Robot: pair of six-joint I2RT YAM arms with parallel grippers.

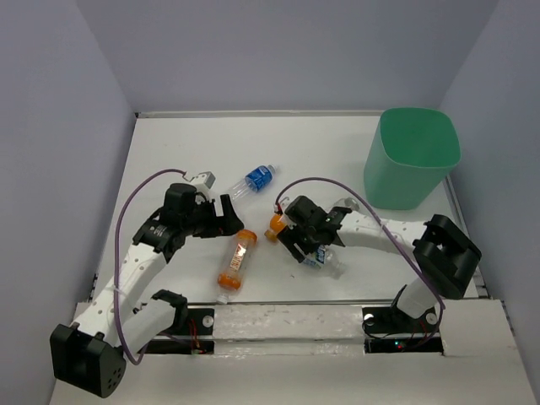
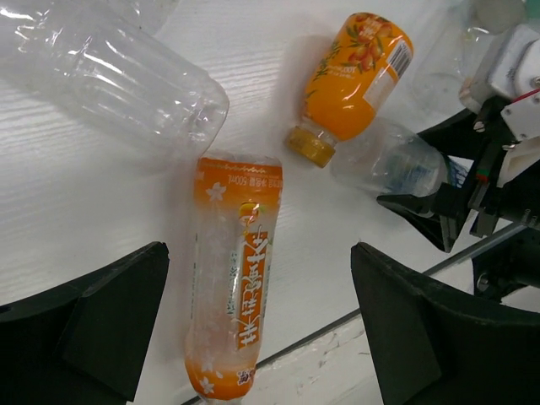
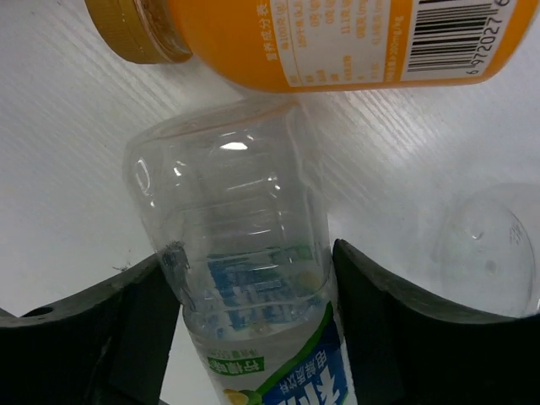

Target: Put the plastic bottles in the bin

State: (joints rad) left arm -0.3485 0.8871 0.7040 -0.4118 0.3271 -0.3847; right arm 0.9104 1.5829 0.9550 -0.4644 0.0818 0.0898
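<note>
Left claw (image 2: 257,287) gapes wide; right claw (image 3: 251,278) stands narrower, seemingly gripping.

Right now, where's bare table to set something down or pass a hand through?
Free: the far strip of table along the back wall up to the bin; the patch between bin and blue-label bottle. Crowded: the middle, where left gripper, right gripper, long orange bottle, short orange bottle and clear bottle bunch.

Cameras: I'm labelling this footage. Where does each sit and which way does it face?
Top external: above and behind, looking down on both arms and bin.
Left wrist: on left gripper, looking down; own fingers frame long orange bottle.
Right wrist: on right gripper, looking down; own fingers flank clear bottle.
Both wrist views share the gold-capped orange bottle.
</note>
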